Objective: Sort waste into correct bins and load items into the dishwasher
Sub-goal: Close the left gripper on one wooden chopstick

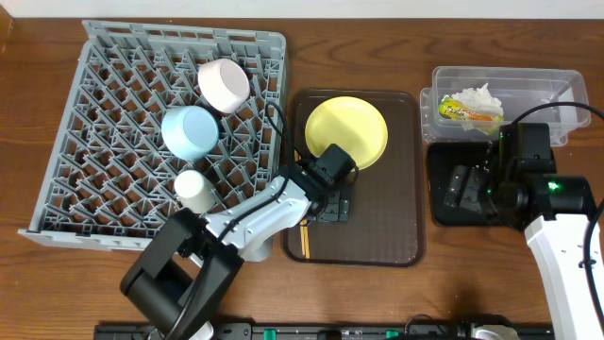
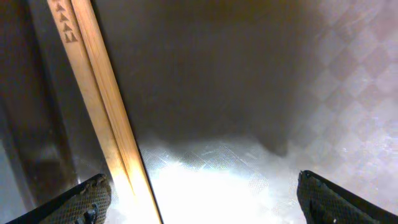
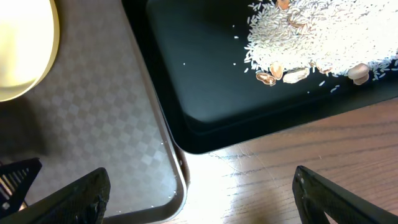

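The wooden chopsticks [image 2: 102, 106] lie on the dark-brown serving tray [image 1: 396, 227], along its left rim. My left gripper [image 2: 205, 205] is open just above them; they pass between the fingers, close to the left one. In the overhead view this gripper [image 1: 332, 203] is below the yellow plate [image 1: 346, 130]. My right gripper [image 3: 199, 196] is open and empty over the black tray [image 3: 186, 81], which holds beige crumbs [image 3: 323, 37]. The tissue [image 1: 479, 95] and the wrapper [image 1: 469, 112] lie in the clear tub [image 1: 547, 80]. The dish rack [image 1: 104, 161] holds the white bowl [image 1: 224, 83], the light-blue bowl [image 1: 191, 130] and the small white cup [image 1: 193, 189].
The rack, serving tray and black tray [image 1: 442, 161] stand side by side with narrow gaps. The right arm [image 1: 557, 203] covers much of the black tray. Bare wood table runs along the front edge [image 1: 472, 283].
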### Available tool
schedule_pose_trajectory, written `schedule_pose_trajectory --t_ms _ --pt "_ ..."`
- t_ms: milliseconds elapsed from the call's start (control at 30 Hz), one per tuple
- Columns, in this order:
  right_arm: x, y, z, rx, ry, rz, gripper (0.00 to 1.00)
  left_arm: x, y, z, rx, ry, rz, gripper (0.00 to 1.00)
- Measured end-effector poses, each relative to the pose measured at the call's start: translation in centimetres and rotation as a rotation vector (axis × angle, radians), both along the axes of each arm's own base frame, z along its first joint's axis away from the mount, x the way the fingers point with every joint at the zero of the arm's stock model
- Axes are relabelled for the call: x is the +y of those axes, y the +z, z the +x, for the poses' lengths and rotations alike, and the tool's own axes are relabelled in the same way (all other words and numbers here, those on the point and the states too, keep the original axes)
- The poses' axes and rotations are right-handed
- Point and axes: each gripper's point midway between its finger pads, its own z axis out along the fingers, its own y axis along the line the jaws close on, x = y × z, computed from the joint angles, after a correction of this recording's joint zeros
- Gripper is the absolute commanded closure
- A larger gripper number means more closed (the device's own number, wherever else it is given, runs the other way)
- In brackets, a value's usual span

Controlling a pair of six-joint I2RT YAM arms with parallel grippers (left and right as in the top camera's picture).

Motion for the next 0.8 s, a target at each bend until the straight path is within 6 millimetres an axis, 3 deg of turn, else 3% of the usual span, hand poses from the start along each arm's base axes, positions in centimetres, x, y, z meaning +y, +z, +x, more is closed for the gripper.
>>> schedule_pose_trajectory --t_ms 167,467,800 --pt "0.0 0.0 0.0 0.000 0.000 0.000 0.08 -0.2 1.1 0.2 -0.024 0.000 -0.022 0.04" --pt "0.0 0.0 0.0 0.000 0.000 0.000 0.08 -1.1 1.3 0.0 -0.038 -0.023 -0.036 0.04" --pt "0.0 0.0 0.0 0.000 0.000 0.000 0.08 -1.2 0.0 -0.4 -0.016 -0.033 -0.009 0.03"
